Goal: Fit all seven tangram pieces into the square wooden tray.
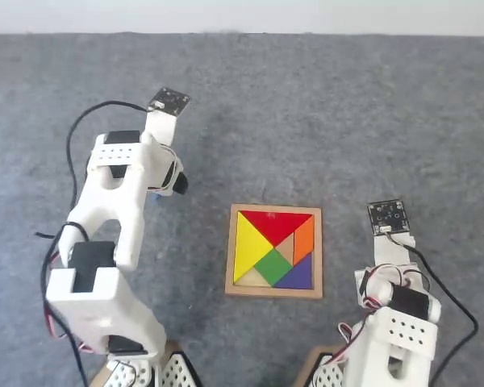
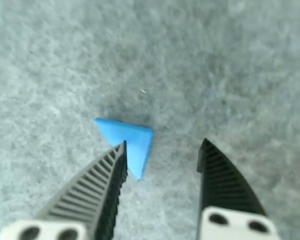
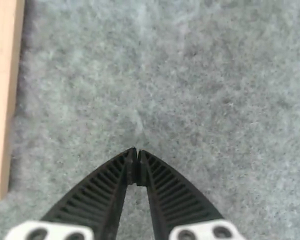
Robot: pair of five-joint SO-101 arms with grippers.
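Observation:
The square wooden tray (image 1: 228,251) lies mid-table and holds a red triangle (image 1: 270,219), a yellow triangle (image 1: 248,246), an orange piece (image 1: 304,239), a green square (image 1: 272,264) and a purple triangle (image 1: 297,275). Two small gaps show bare wood. A small blue triangle (image 2: 128,140) lies flat on the carpet. My left gripper (image 2: 164,144) hangs open just above it, one fingertip (image 2: 121,152) at the triangle's edge and the other off to the side. My right gripper (image 3: 136,150) is shut and holds nothing, low over the carpet beside the tray's edge (image 3: 2,100).
Grey carpet covers the whole table. The left arm (image 1: 121,185) stretches out left of the tray, with a black cable looping beside it. The right arm (image 1: 391,266) sits folded near the tray's right side. A pale wall runs along the far edge.

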